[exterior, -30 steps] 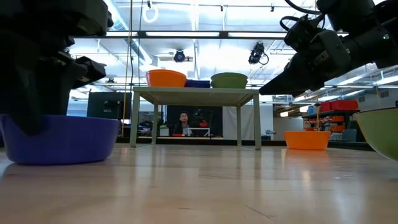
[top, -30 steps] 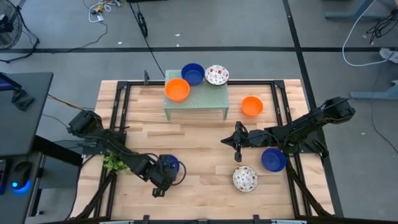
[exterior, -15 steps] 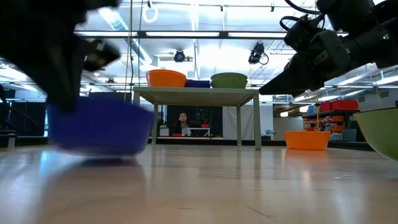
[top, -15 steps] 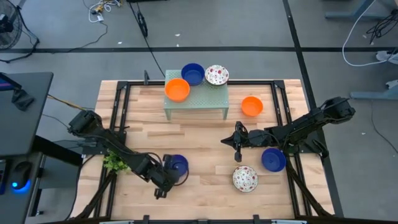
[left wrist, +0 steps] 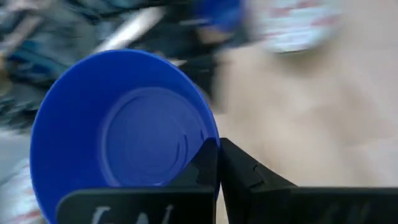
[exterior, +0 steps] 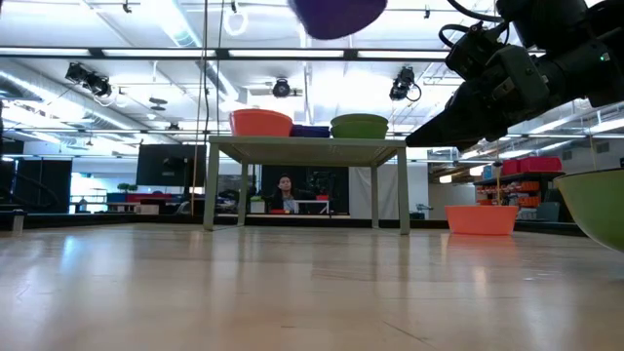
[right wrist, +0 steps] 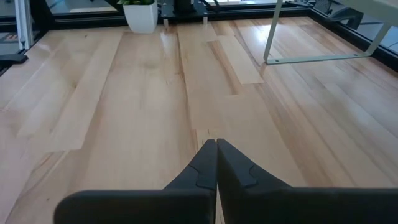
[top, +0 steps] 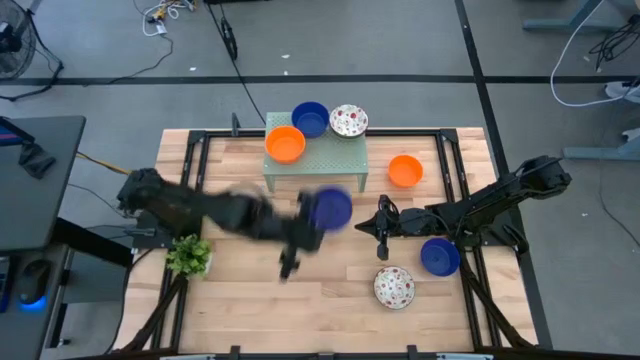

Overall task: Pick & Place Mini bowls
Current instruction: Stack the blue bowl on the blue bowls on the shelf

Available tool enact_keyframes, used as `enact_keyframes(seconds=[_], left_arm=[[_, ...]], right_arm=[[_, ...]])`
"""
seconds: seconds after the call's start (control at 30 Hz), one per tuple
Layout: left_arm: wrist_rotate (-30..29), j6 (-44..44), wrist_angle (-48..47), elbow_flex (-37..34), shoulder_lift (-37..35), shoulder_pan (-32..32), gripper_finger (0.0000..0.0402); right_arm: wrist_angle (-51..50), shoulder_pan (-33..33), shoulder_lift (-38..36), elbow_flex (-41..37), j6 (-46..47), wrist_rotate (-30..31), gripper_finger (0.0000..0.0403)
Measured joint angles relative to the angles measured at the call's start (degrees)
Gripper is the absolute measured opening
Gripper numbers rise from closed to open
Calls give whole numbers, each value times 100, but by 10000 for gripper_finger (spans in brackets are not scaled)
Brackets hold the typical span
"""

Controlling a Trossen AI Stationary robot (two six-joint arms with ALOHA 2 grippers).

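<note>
The left gripper [top: 312, 222] pinches a blue bowl [top: 329, 209] by its rim, three bowls sit on the stand [top: 355, 163] just ahead, and three wait beyond.

2 matte-black jointed arms – the left hand [left wrist: 217, 163] and right hand [right wrist: 216, 160] each end in 2 tapered, wedge-shaped black fingers.

Bare counter [top: 250, 290] lies open from 5 to 7 o'clock. The mint-green stand [top: 315, 160] blocks 12 o'clock; the right hand [top: 362, 227] sits mid-counter at 3, with the speckled bowl [top: 394, 287] and a blue bowl [top: 440, 256] crowding 4 o'clock. The plant [top: 188, 257] stands at 8.
</note>
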Motion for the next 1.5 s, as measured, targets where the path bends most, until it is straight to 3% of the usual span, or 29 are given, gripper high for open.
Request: enact_keyframes(seconds=[0.23,0.4,0.6,0.7,1.23,1.5], left_arm=[[-7,908,-75,590,-2,2073,7],[646,752,-363,584,15,3437,7],[1585,376,-236,568,235,4332,9],[1955,402,-178,568,456,4502,6],[1939,404,-433,568,1016,4545,12],[1929,402,-560,568,1036,4545,36]], right_arm=[[-5,0,0,0,-44,0,7],[-17,0,0,0,-66,0,7],[9,-33,0,0,-358,0,7],[44,-96,0,0,-411,0,7],[43,-227,0,0,-496,2,7],[35,-229,0,0,-494,0,7]])
